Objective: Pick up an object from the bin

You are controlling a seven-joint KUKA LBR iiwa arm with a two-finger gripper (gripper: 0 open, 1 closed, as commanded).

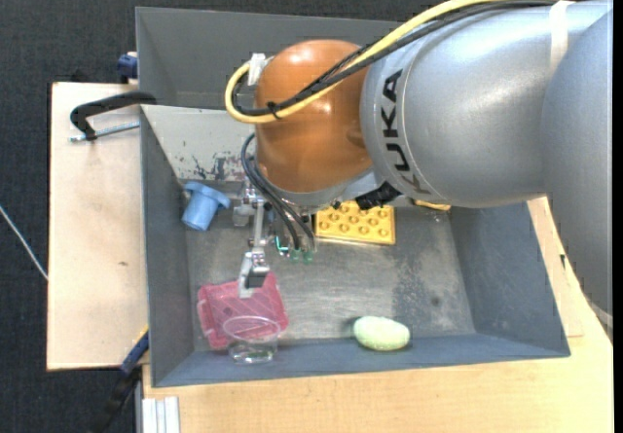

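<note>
Currently you have the arm point(487, 81) reaching in from the right of the view, its orange cover point(311, 110) hanging over the back half of the bin point(161, 256). Below that cover the jaws point down toward the front-left part of the bin floor. Their tip sits at the upper edge of a flat pink see-through piece point(241, 312), touching it or just above it; you cannot tell which from this angle. You also cannot tell whether the jaws are apart or together, since they show as one narrow shape against the grey floor, and nothing is plainly seen between them.

The pink piece lies flat near the front-left corner. Just beside it, against the front wall, lies a small clear round thing point(253, 355) whose kind you cannot make out.

Behind the jaws and to the left rests a blue plastic piece point(201, 205), close to the left wall. A yellow studded block point(357, 224) lies flat under the arm, right of the jaws. A pale green oval lump point(381, 333) sits by the front wall, well apart from the pink piece.
</note>
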